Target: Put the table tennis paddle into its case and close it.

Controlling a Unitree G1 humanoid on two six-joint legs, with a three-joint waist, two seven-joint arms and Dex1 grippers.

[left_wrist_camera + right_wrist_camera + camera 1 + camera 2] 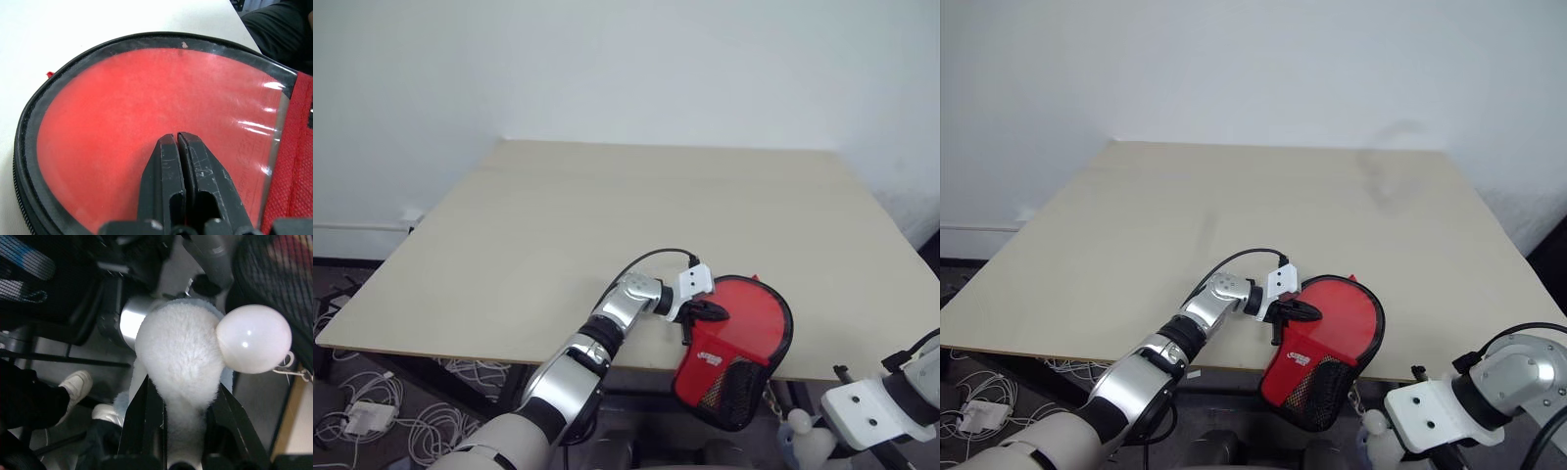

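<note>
A red paddle-shaped case lies at the near edge of a pale wooden surface, its round end on the board and its black mesh end hanging out over the edge. The left claw rests on top of the case's round part, both black fingers pressed together with nothing between them, tips down against a clear window through which a flat red face shows; whether that is the table tennis paddle itself cannot be told for sure. A black zip-trimmed border runs around the window just beyond the fingertips, and a small red tab pokes out at the case's far rim, on the side of the claw away from the robot. A white logo sits on the red fabric just past the claw toward the mesh end.

Close beside the case, off the surface and lower down on the robot's right, the right claw is clamped around a fluffy white plush toy, its two fingers squeezing the toy's narrow part from either side. A glossy white ball is attached to the plush just past the fingertips. Beyond it, the case's mesh hangs close by, and below lies the floor, with a person's white shoe and dark trouser leg.
</note>
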